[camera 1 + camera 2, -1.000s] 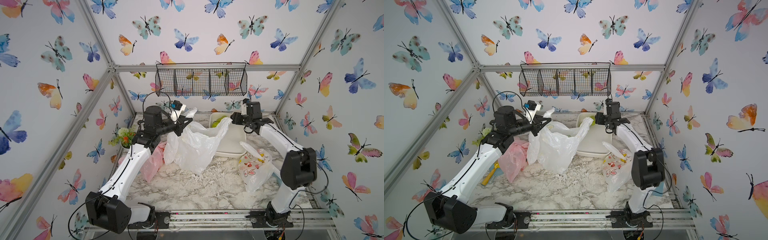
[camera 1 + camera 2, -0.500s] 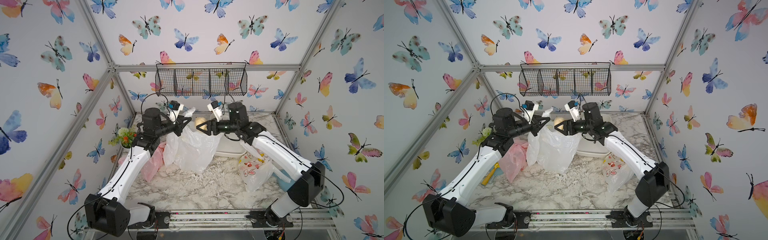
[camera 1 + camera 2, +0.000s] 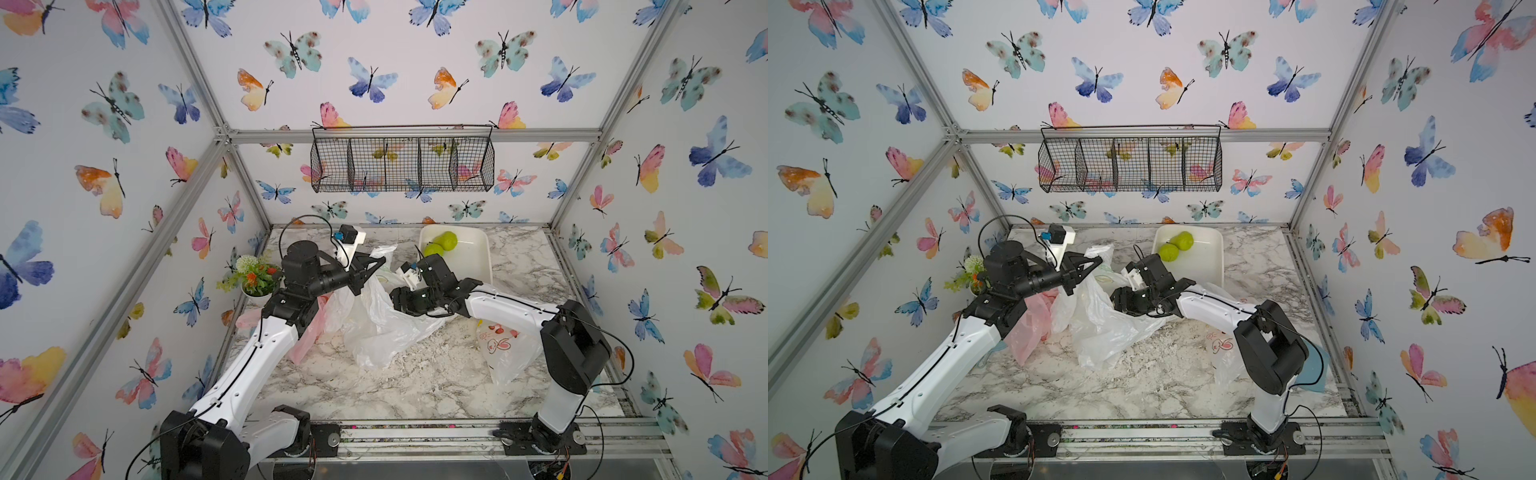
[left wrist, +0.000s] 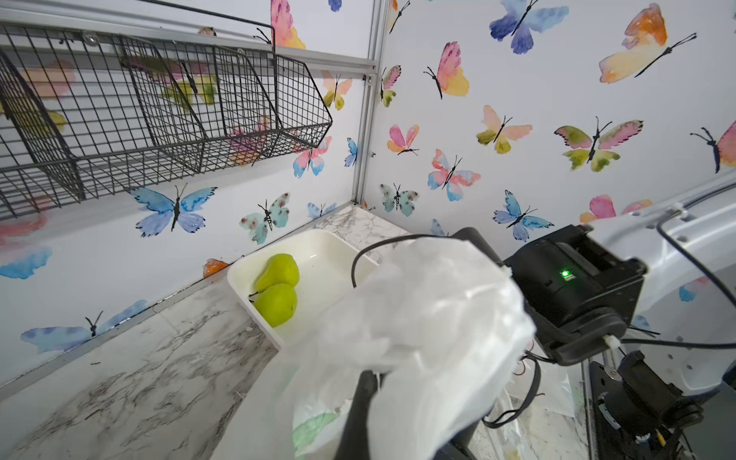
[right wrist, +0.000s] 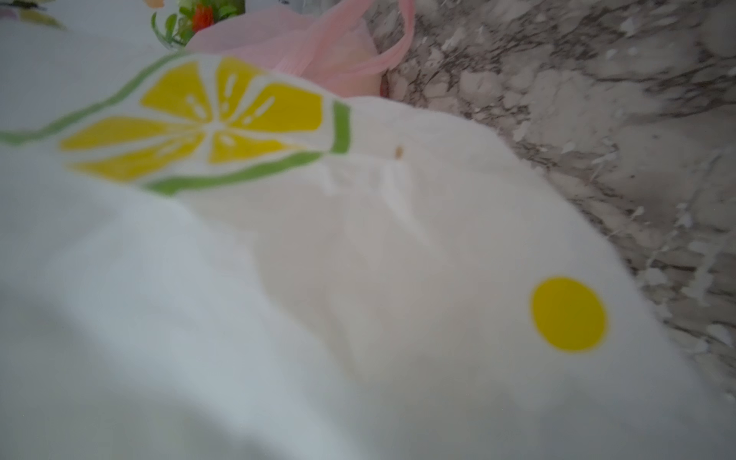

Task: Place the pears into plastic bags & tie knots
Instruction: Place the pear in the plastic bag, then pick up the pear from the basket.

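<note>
Bags are all thin crinkly plastic film. The lemon bag [image 3: 382, 332] is milky, see-through and a little shiny, the pink bag [image 3: 305, 338] is the same stuff, and so is the doodle bag [image 3: 509, 357] at lower right. Tray [image 3: 478, 259] is smooth white plastic, a bit glossy. Pears [image 3: 446, 240] look smooth and waxy. Table [image 3: 374, 390] is marble-look with a rough chalky patch mid-frame. Basket [image 3: 403, 166] up top is matt black wire mesh. Frame [image 3: 540, 135] is bare brushed metal. Arms [image 3: 257, 361] have glossy white shells and matt black joints.
</note>
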Available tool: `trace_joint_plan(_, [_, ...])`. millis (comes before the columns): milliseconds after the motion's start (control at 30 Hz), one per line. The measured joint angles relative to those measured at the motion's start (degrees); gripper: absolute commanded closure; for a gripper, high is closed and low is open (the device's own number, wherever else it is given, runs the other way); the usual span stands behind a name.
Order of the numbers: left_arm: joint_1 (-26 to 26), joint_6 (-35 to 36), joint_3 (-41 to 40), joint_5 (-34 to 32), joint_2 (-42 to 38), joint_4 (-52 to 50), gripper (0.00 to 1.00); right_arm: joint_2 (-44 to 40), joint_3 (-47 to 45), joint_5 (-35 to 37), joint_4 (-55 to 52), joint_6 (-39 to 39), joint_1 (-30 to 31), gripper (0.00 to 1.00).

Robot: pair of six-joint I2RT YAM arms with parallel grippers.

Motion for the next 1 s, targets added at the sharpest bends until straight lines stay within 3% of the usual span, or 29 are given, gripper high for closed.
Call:
trace_joint_plan(67, [0.0,-0.7,-1.3,0.1,-0.4,0.6,1.0,2.7,3.6,6.0,-2.1,-1.1,0.7,0.43])
trace_joint_plan(167, [0.0,-1.1,-1.7,0.0,-0.6,0.6,1.0,5.1,7.5,13.1,-5.0,-4.5,1.5,0.15])
trace_joint_plan(233, [0.0,-1.1,-1.7,-0.4,-0.6,0.5,1.0,5.1,9.4,14.4,-8.0,-7.6,1.8,0.06])
trace_joint_plan(367, [0.1,-1.1,-0.7,-3.1,-0.5,-0.9,1.0,3.3,14.9,15.5,-13.7,-14.0,1.8,0.03])
trace_joint_plan(533, [0.2,-1.1,-0.1,-6.7,0.1,-1.7,1.0,-6.1,16.7,16.9,-17.1,-18.0,-0.2,0.14])
trace_joint_plan(633, [0.4,-1.2,-0.4,-9.0,0.2,-2.0,1.0,-11.3,17.2,20.0,-15.8,-18.1,-5.9,0.27])
trace_joint_plan(700, [0.4,-1.3,-0.7,-10.5,0.0,-2.1,1.0,-12.0,17.8,23.9,-14.5,-17.8,-11.0,0.27])
trace_joint_plan(833, [0.8,-0.5,-1.0,-13.8,-1.6,-5.4,1.0,-6.1,18.3,33.0,-11.2,-16.7,-18.4,0.21])
trace_joint_plan(1000, [1.1,1.9,-1.1,-14.0,-5.2,-10.4,1.0,6.7,18.9,35.4,-9.9,-14.3,-18.8,0.15])
